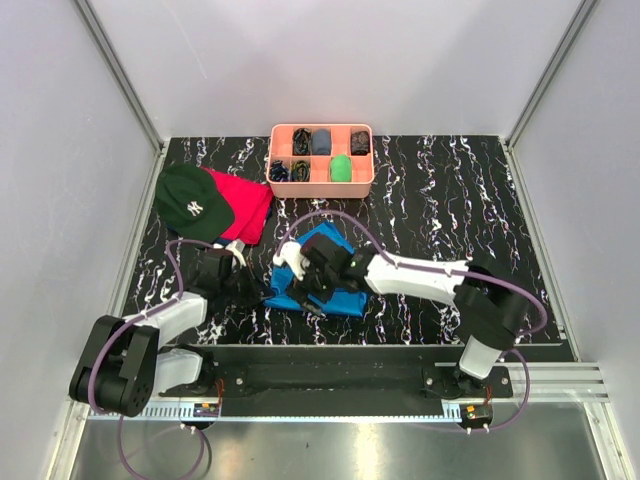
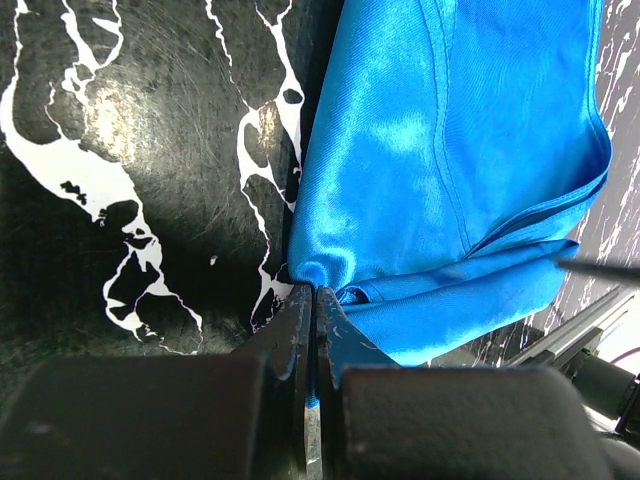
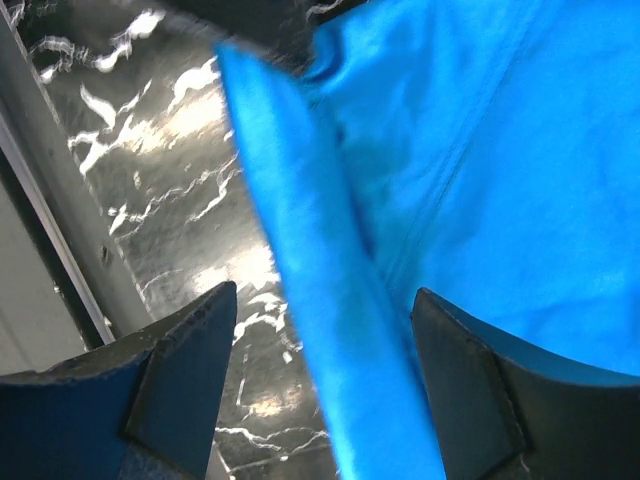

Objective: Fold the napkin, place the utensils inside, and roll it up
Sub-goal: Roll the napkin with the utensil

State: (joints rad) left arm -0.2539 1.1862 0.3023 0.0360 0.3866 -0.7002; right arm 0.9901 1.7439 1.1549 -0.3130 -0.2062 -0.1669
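Blue napkin [image 2: 450,180] corner clamped in left hand [image 2: 316,305]; right hand [image 3: 322,310] apart, straddling napkin fold.

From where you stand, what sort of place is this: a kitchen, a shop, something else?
Most likely a robot test bench in a lab. Plain grey panels in aluminium framing wall in a black, white-veined tabletop, and two black-and-white robot arms are bolted to a rail at its near edge.

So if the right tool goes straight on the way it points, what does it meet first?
Probably the napkin: its folded edge lies between the right tool's open fingers, though depth is unclear.
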